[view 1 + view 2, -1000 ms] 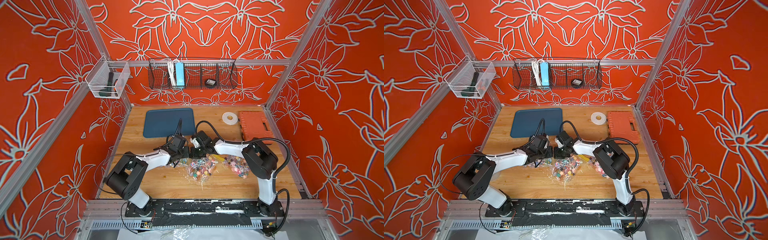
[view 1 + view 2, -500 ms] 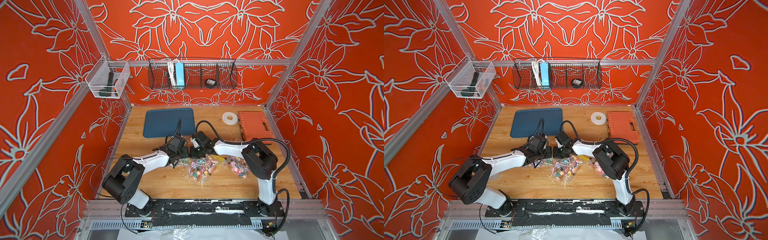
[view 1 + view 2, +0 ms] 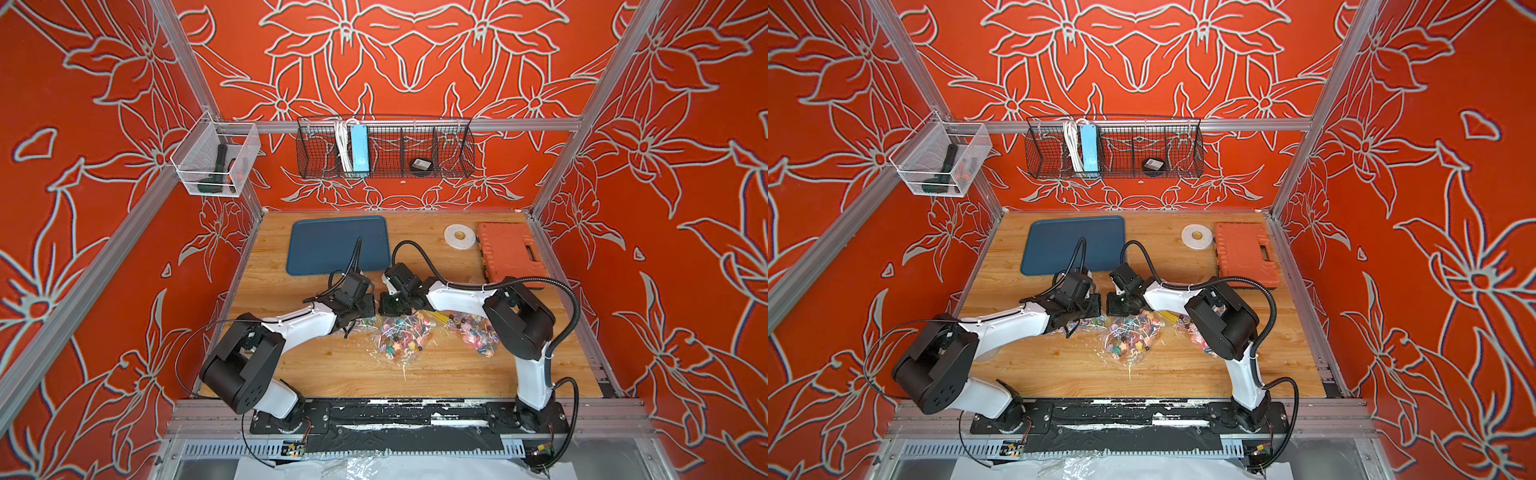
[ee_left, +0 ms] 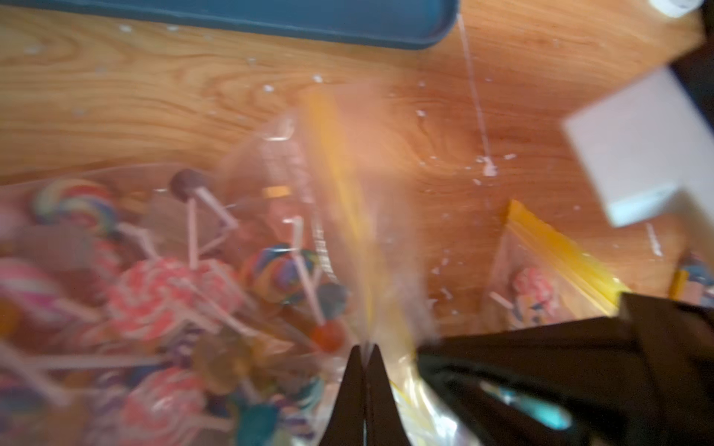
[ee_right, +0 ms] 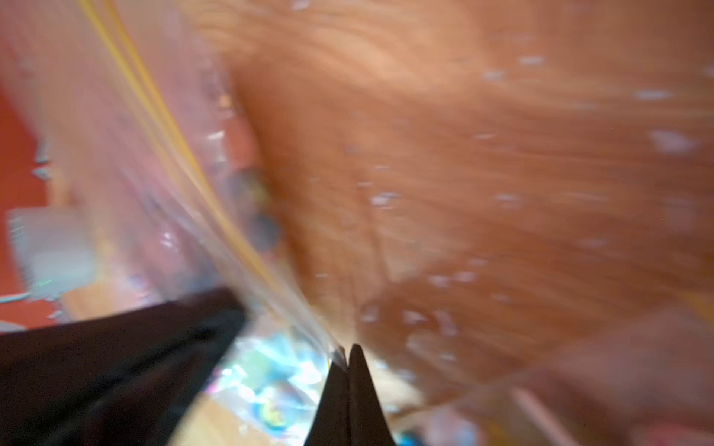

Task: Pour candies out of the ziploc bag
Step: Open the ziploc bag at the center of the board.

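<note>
Blue tray [image 3: 336, 245], tape roll [image 3: 459, 237], orange case [image 3: 507, 253] along table [image 3: 353, 365] back. Wall: wire basket [image 3: 449, 153] w/ power strip [image 3: 358, 147]; white bin [image 3: 245, 166] w/ dark tool [image 3: 219, 160], maybe a torch.

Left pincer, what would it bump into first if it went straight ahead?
The left pincer is shut on the ziploc bag, so that comes first; beyond it, probably the wooden table.

Orange-red booth, wood tabletop, bright even light.
3 walls [image 3: 415, 62] in orange-red w/ grey-white flower outlines; alu frame rails [image 3: 519, 124] at corners & across back. Tabletop [image 3: 415, 374] = light wood planks. Back wall: black wire basket [image 3: 451, 149] w/ blue power strip [image 3: 358, 147] + white cable, small round black item [image 3: 420, 164]. L wall: white mesh bin [image 3: 245, 162] w/ dark tool [image 3: 218, 166]. Far end of tabletop: blue tray [image 3: 332, 245], white tape roll [image 3: 459, 237] just beside orange case [image 3: 507, 253].
</note>
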